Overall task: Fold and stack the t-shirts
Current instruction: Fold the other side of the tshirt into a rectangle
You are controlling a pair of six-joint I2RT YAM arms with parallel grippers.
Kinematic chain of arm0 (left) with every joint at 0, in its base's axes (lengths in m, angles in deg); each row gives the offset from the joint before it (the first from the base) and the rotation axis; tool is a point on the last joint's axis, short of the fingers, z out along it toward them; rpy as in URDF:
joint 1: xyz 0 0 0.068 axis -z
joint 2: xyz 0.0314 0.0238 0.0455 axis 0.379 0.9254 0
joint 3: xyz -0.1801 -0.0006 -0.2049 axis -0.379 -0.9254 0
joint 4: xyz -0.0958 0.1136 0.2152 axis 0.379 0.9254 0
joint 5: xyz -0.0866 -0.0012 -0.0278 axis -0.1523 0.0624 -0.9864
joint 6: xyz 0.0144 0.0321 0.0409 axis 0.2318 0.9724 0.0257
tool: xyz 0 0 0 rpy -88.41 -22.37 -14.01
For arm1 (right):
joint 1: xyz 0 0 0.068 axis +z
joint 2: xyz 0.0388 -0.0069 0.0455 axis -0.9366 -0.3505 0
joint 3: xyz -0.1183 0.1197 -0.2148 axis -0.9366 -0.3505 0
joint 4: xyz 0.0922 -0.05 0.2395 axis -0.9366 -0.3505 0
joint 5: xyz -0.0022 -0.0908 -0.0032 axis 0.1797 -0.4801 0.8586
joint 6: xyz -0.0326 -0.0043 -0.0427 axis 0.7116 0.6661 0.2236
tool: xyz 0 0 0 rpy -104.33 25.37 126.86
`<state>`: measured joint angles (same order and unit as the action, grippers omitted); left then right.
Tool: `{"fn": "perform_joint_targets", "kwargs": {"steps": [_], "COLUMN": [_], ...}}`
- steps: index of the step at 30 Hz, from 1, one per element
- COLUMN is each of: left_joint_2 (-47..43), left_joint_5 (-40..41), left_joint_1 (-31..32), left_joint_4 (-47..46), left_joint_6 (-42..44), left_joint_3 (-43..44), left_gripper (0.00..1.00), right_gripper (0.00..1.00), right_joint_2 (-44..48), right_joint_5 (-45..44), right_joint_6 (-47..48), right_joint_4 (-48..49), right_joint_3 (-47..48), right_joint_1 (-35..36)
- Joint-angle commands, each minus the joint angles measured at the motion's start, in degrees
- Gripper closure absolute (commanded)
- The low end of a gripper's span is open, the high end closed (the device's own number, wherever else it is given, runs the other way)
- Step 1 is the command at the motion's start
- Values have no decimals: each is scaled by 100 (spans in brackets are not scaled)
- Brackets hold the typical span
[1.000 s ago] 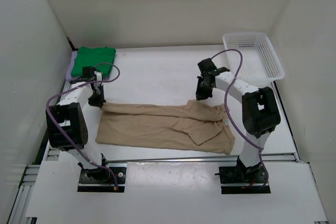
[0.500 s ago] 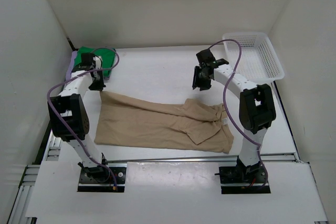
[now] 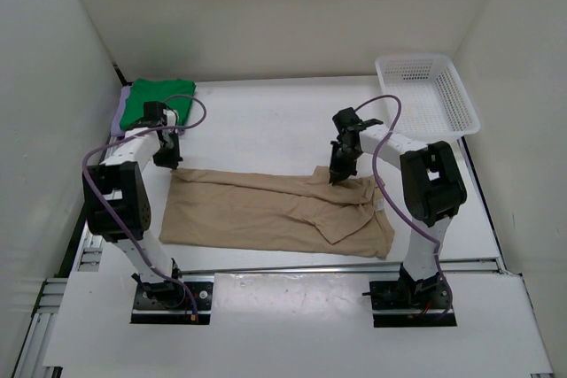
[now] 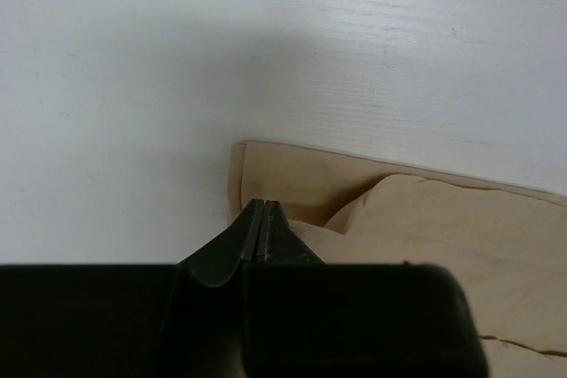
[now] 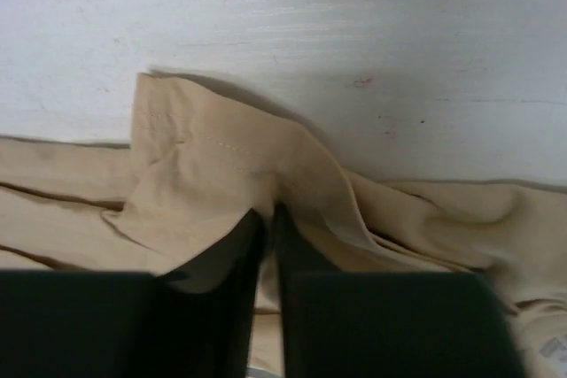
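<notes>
A tan t-shirt [image 3: 266, 214] lies folded lengthwise across the near middle of the table. My left gripper [image 3: 170, 164] is at its far left corner, jaws shut on the fabric edge; in the left wrist view the gripper [image 4: 263, 205] sits on the tan corner [image 4: 425, 227]. My right gripper [image 3: 337, 176] is at the far right sleeve, shut on a raised fold of the tan cloth [image 5: 221, 165], which bunches round the gripper [image 5: 268, 214]. A folded green t-shirt [image 3: 155, 99] lies at the back left on top of a purple one [image 3: 121, 114].
A white mesh basket [image 3: 425, 95] stands at the back right. White walls close in the table on three sides. A metal rail runs along the table's near edge, with the arm bases on its near side.
Both grippers shifted a little toward the back of the table half a second ago and have come back, the right one down to the tan shirt's far edge. The shirt's far edge has shifted slightly.
</notes>
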<state>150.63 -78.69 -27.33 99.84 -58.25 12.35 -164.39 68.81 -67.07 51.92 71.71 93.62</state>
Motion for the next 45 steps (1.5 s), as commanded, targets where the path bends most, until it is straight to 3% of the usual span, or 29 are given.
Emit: {"fn": "perform_joint_targets", "kwargs": {"steps": [1, 2, 7, 14, 16, 27, 34, 45], "left_joint_2": [-419, -471, -471, -59, -58, -567, -1085, -1324], "left_joint_5": [-92, -92, -92, 101, 101, -4, 268, 453], "left_joint_1": [14, 14, 14, 14, 14, 67, 67, 67], "left_joint_4": [-72, -72, -72, -133, -133, -186, -186, -239], "left_joint_6": [-1, -1, -1, -1, -1, -1, -1, -1], "left_joint_3": [-33, -85, 28, 924, 1066, -181, -779, -1404], "left_gripper": [90, 90, 90, 90, 90, 90, 90, 90], "right_gripper": [96, 100, 100, 100, 100, 100, 100, 100], "right_joint_2": [132, 184, 290, -386, -387, 1010, 1853, 2022], "right_joint_5": [157, 62, -509, -976, -976, -898, -950, -950], "right_joint_6": [-77, -77, -7, 169, 230, -51, -218, -455], "right_joint_4": [138, 138, 77, -450, -512, 137, 138, 32], "right_joint_3": [148, 149, 481, 2176, 2240, -402, -940, -1442], "right_joint_1": [12, 12, 12, -190, -190, -190, 55, 758]}}
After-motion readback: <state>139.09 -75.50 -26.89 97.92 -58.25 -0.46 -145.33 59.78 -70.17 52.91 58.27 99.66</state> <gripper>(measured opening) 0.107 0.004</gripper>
